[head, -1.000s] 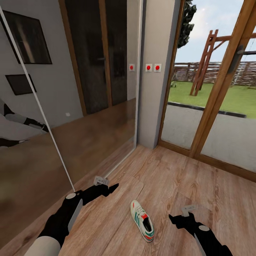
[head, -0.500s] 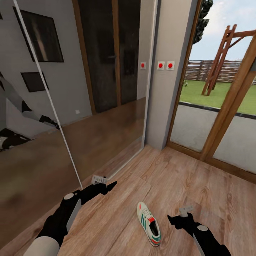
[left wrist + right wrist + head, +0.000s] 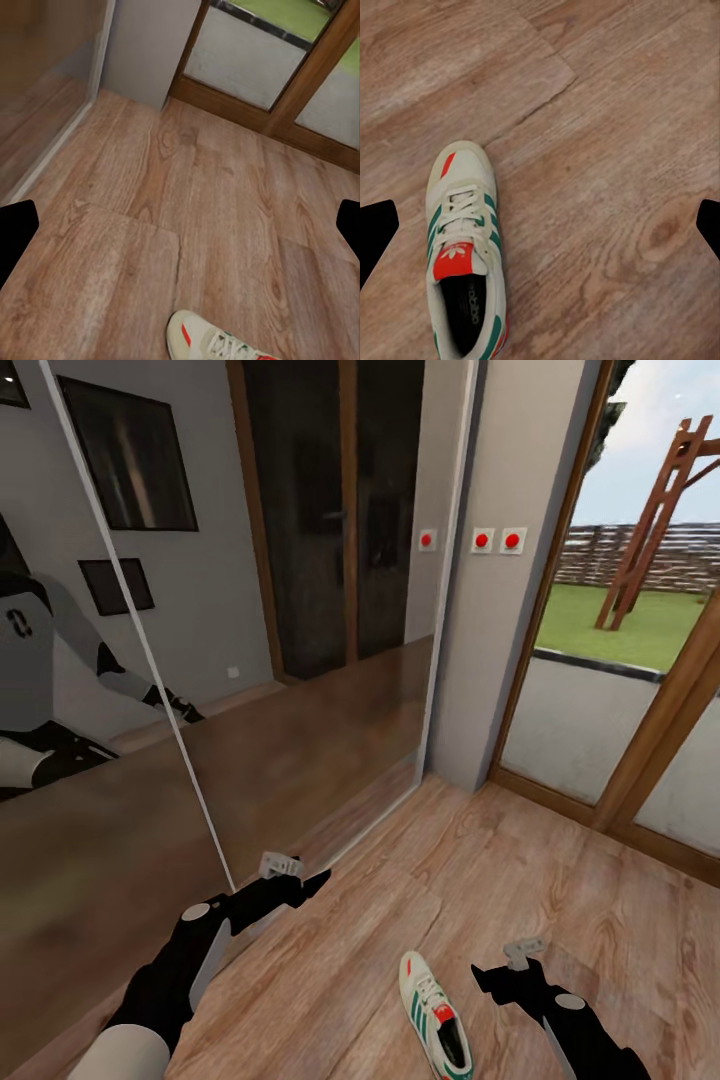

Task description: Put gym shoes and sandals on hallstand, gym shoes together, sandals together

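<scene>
1. Your left tool (image 3: 318, 881) hung low over the corridor floor (image 3: 560, 880), close beside the mirrored wardrobe door (image 3: 300, 660). From your left wrist view its two dark fingers (image 3: 16, 238) sat at opposite edges of the picture, so it stood wide and held nothing.
2. Your right tool (image 3: 480, 972) hovered above the floor just beside the one gym shoe (image 3: 436, 1028) you could see. In your right wrist view its fingers (image 3: 375, 236) were likewise spread wide apart, with nothing between them.
3. That gym shoe lay upright on its sole on the planks, between your two arms and nearer your right one, touching neither tool. Your right wrist view showed it from above (image 3: 465, 251): white upper, green side stripes, red-orange tongue tab, dark opening empty. Its toe also showed in your left wrist view (image 3: 214, 341).
4. Beyond the shoe, the floor ran to a grey wall section (image 3: 500, 610) carrying two red-dotted switches (image 3: 497, 540).
5. To your right of that wall stood a wood-framed glass door (image 3: 640, 760), with grass and a wooden frame structure (image 3: 660, 510) outside.
6. In the mirrored door you could see the robot's reflection (image 3: 40, 660).
</scene>
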Motion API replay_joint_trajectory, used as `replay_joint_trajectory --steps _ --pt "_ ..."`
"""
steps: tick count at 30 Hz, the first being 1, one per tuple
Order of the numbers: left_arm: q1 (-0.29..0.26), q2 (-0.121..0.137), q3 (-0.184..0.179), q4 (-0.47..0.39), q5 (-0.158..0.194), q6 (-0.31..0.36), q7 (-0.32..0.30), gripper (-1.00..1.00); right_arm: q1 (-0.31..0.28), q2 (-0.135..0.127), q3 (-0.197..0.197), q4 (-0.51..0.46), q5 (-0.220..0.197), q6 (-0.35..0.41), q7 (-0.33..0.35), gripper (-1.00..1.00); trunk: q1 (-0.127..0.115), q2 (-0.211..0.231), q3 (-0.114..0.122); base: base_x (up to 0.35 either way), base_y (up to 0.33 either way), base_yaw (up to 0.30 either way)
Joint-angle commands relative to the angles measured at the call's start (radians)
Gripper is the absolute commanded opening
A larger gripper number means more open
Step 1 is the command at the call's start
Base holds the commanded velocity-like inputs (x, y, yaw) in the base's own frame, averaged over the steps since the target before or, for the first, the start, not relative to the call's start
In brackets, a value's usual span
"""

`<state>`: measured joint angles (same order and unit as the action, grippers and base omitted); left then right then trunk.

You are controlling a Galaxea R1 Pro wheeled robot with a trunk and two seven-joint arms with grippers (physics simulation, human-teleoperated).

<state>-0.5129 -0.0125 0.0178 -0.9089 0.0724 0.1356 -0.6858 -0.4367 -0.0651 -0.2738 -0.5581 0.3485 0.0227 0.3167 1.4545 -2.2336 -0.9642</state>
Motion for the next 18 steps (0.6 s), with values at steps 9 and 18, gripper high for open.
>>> replay_joint_trajectory --steps 9,18 --pt "-0.001 -0.005 0.000 0.002 0.008 0.010 -0.005 1.00 0.001 0.002 -0.007 0.060 0.008 0.000 0.007 1.00 0.000 0.000 -0.001 0.003 0.000 0.124" --pt "-0.002 -0.038 -0.002 0.003 0.000 0.009 -0.005 1.00 0.001 0.005 -0.005 0.124 0.008 -0.002 0.007 1.00 0.000 0.000 -0.001 0.000 0.000 0.017"
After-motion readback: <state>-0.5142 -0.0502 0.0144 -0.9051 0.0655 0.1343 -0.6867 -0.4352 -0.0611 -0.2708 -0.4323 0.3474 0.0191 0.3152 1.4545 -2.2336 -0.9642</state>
